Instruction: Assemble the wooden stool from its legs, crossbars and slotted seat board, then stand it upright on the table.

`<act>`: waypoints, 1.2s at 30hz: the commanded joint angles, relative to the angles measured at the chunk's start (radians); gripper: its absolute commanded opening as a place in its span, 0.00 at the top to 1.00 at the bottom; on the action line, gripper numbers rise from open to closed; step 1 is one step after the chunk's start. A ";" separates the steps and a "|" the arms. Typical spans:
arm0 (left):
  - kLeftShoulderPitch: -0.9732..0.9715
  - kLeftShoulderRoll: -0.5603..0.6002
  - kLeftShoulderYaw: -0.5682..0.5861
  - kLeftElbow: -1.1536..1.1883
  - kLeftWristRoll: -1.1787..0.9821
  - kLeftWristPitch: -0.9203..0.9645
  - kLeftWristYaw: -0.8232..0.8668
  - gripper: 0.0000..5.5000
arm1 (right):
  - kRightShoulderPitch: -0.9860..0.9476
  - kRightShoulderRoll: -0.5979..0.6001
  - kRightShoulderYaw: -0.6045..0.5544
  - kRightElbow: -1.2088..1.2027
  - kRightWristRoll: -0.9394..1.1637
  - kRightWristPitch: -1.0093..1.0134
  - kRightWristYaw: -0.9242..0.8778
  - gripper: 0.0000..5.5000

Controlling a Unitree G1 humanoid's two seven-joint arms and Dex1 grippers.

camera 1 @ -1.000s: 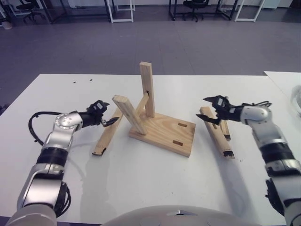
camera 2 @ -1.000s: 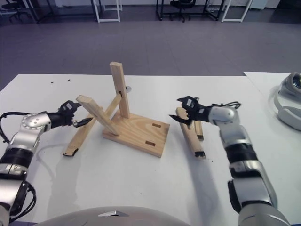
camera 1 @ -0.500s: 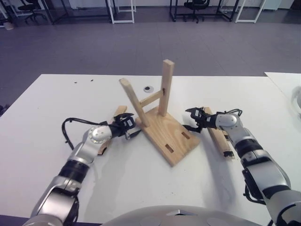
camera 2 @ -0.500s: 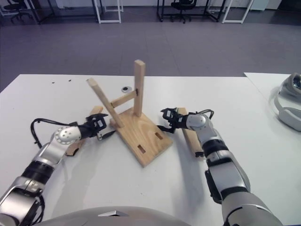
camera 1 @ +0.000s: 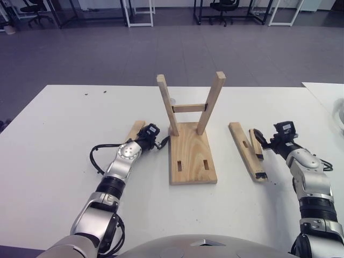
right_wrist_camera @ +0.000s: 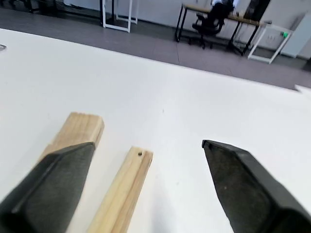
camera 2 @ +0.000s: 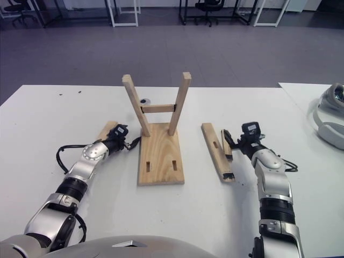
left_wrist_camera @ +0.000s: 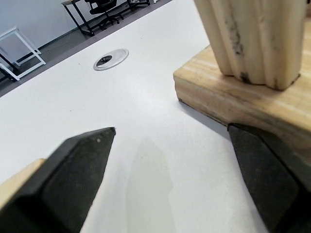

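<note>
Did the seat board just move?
Yes. The seat board turned clockwise: its slotted end, which pointed at the loose leg, now faces the near table edge; that leg stayed put.

White table [camera 1: 48, 161], seat board [camera 1: 192, 164] flat at centre, left leg piece [camera 1: 135, 129], right leg piece [camera 2: 216, 150], crossbar [camera 2: 227, 146] beside it

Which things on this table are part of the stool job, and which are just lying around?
Job: seat board, fitted legs, fitted crossbar, left loose leg, right loose leg, loose crossbar.
Lying about: cable grommet, white device at right edge.
</note>
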 commanded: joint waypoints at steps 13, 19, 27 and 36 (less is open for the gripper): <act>0.183 0.056 0.099 -0.512 -0.116 0.241 -0.016 0.22 | 0.072 0.048 0.045 -0.021 0.038 0.191 -0.035 0.57; 0.275 0.060 0.086 -0.867 -0.208 0.461 -0.029 0.22 | 0.084 0.006 0.112 -0.036 0.022 0.258 0.005 0.76; 0.232 -0.177 0.202 -1.118 -0.818 0.834 0.045 0.22 | 0.057 -0.025 0.031 -0.319 0.162 0.026 0.101 0.76; -0.009 -0.327 0.344 -0.990 -1.345 0.951 0.411 0.38 | 0.021 -0.060 0.206 -0.886 0.354 0.166 0.197 0.76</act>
